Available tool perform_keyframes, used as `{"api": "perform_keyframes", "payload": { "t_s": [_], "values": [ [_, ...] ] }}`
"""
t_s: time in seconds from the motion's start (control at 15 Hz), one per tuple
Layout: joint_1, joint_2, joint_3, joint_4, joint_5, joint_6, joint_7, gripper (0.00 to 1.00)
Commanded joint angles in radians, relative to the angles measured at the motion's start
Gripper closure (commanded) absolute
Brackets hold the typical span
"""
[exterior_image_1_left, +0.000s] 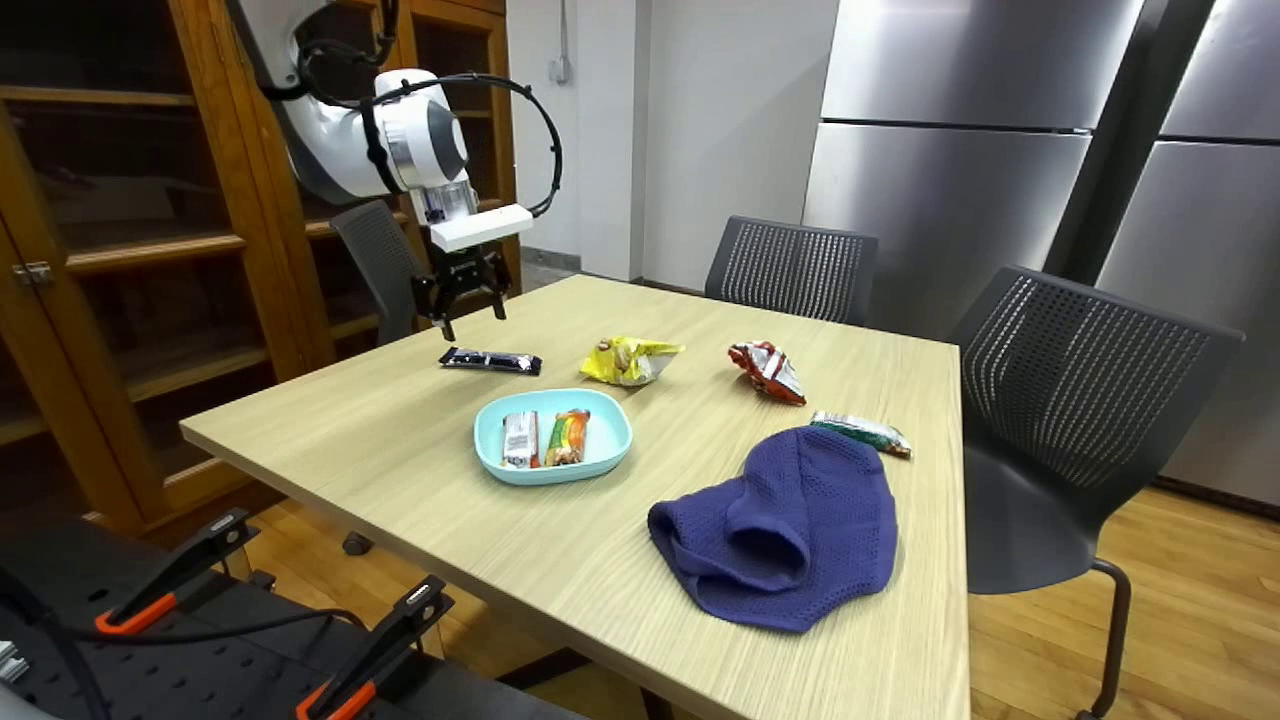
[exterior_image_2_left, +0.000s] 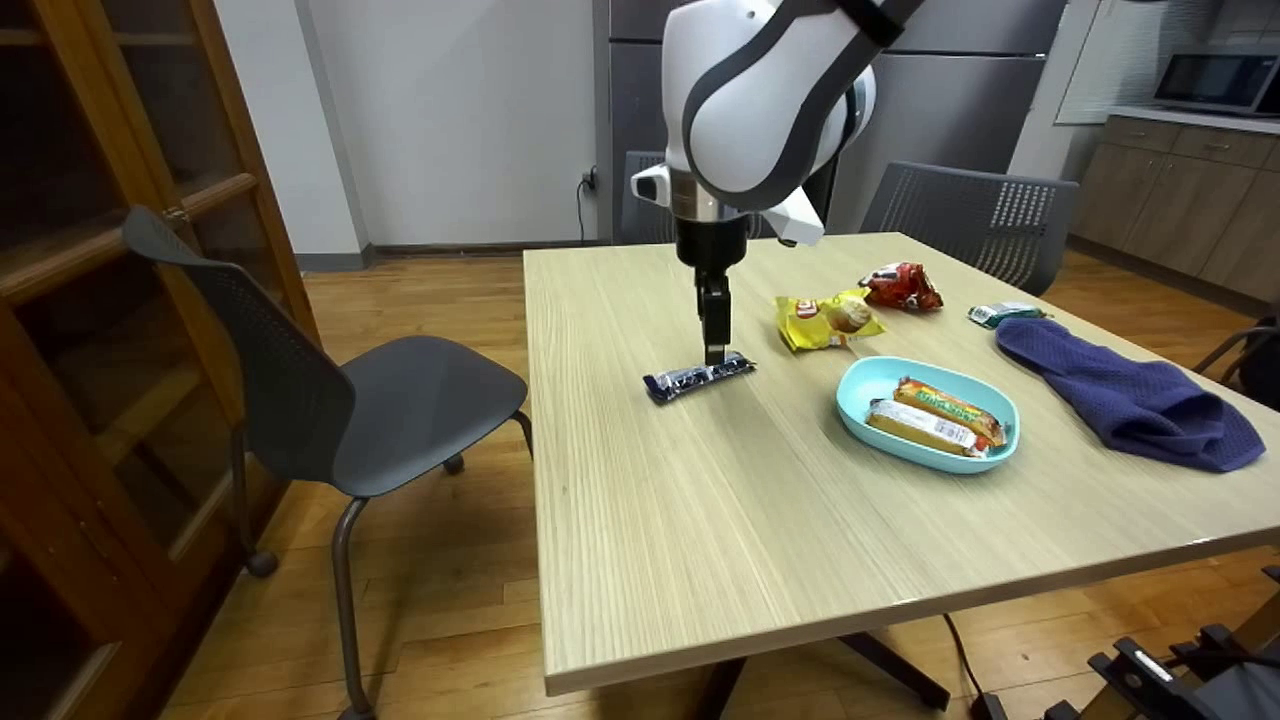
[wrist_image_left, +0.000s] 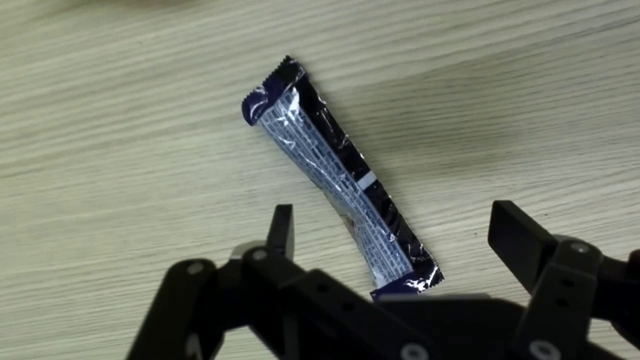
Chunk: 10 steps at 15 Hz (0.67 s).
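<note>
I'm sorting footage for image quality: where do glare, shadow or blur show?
In the wrist view: white glints on the dark-wrapped bar, its fine print too small or blurred to read, and a soft shadow on the tabletop beside it; in an exterior view: a pale sheen on the steel refrigerator.
</note>
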<state>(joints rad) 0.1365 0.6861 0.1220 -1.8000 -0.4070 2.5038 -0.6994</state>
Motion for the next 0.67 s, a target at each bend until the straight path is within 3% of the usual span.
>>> {"api": "perform_keyframes", "payload": {
  "t_s": [0.0,0.6],
  "values": [
    [-0.04,0.064,0.044,0.064,0.006,0.021,-0.142,0.0],
    [-0.099,0.155,0.078,0.158,0.073,-0.018,-0.436,0.0]
  ]
}}
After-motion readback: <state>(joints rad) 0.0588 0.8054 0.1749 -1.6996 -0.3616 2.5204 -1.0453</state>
